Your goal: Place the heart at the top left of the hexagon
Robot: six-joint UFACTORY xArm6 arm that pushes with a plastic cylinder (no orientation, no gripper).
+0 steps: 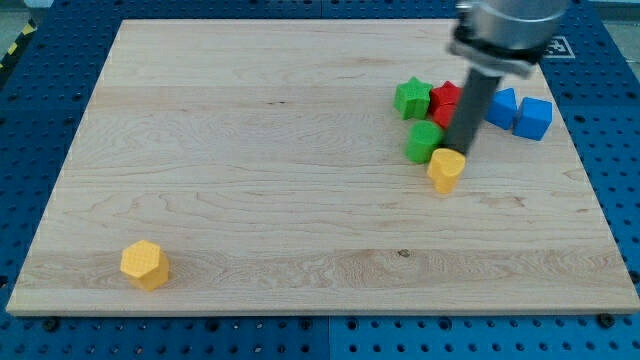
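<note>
A yellow hexagon block (145,264) lies near the board's bottom left corner. A yellow heart block (446,169) lies at the view's right of centre. My tip (459,152) stands just at the heart's upper right edge, touching or nearly touching it. The rod rises from there to the view's top right and hides part of a red block (445,101).
A green star-like block (412,97) and a green block (424,141) lie just above left of the heart. Two blue blocks (502,106) (534,118) lie to the right of the rod. The wooden board (250,150) sits on a blue perforated table.
</note>
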